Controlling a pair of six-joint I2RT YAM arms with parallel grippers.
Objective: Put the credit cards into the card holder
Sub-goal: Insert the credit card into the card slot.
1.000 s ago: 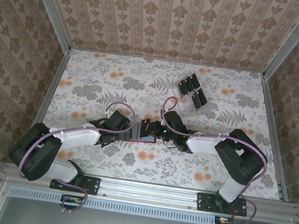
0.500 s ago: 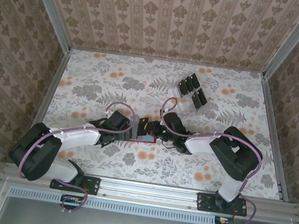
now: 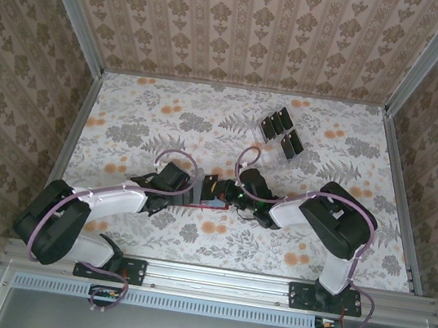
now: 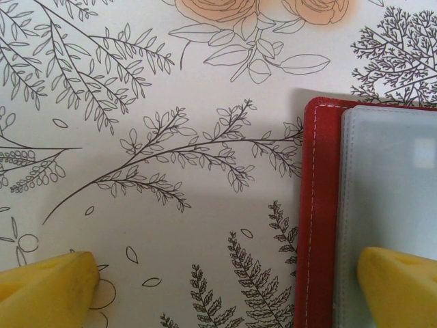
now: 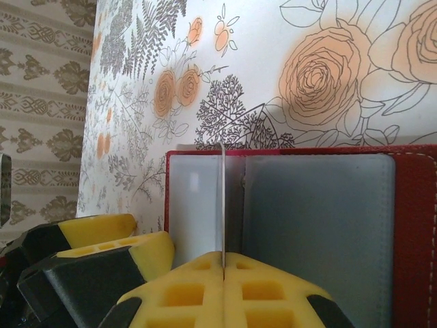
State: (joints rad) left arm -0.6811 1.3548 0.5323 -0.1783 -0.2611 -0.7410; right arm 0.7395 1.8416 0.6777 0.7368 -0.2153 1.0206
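The card holder (image 3: 215,204) lies open mid-table, a red wallet with a grey inside (image 5: 321,225), between the two grippers. My right gripper (image 5: 223,258) is shut on one of the credit cards (image 5: 222,198). I see this card edge-on, standing over the inner pockets near the fold. My left gripper (image 4: 225,287) is open and low at the wallet's left edge (image 4: 317,205). One of its yellow fingertips (image 4: 399,283) is on the grey lining and the other (image 4: 48,287) on the tablecloth. In the top view the left gripper (image 3: 190,191) and right gripper (image 3: 221,191) nearly meet.
A clear slotted rack (image 3: 281,132) holding several black cards stands at the back, right of centre. The flowered tablecloth (image 3: 151,121) is walled in by patterned panels on three sides. A metal rail (image 3: 218,278) runs along the near edge.
The right arm has drawn its elbow leftward and its gripper has edged slightly toward the wallet with the card. The left arm and the wallet have stayed put.
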